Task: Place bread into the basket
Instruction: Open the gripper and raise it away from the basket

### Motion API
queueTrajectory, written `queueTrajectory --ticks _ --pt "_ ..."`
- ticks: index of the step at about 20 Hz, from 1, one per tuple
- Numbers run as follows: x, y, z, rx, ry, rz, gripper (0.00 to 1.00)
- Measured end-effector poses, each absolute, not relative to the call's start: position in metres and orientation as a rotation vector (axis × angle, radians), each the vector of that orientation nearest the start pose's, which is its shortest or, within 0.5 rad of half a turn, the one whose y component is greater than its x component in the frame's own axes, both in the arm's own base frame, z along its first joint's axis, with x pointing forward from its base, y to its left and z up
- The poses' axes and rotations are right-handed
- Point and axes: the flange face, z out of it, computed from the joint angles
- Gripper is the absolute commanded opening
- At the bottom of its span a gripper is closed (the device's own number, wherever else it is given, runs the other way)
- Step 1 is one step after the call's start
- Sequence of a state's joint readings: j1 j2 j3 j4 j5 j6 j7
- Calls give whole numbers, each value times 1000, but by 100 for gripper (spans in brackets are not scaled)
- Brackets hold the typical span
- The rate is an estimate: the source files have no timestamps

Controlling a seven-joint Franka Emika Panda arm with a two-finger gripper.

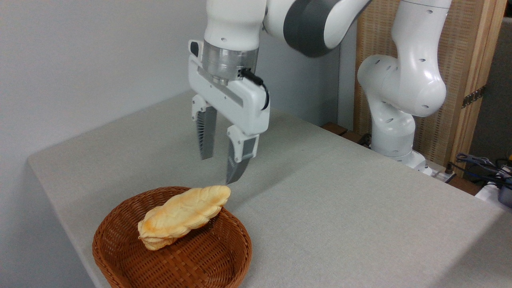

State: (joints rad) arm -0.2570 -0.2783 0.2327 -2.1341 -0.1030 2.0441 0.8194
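Arm: I see the white Panda arm (316, 20) reaching in from the upper right of the frame, wrist pointing straight down over the table (340, 192).
Gripper: the gripper (220, 166) hangs at centre frame, above the basket's far rim, touching nothing.
Fingers: I see the 2 fingers (207, 136) spread apart, with nothing between them.
Bread: the bread (184, 216) lies in the basket at lower left, its upper right end propped on the rim.
Basket: the basket (240, 236) sits near the table's front left edge.

A grey cloth-covered table (340, 208) bears the wicker basket (224, 260).
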Motion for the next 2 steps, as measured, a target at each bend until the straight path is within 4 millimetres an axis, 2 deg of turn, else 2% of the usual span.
queueTrajectory --ticks 2 --pt "488 -15 548 -2978 1177 -287 100"
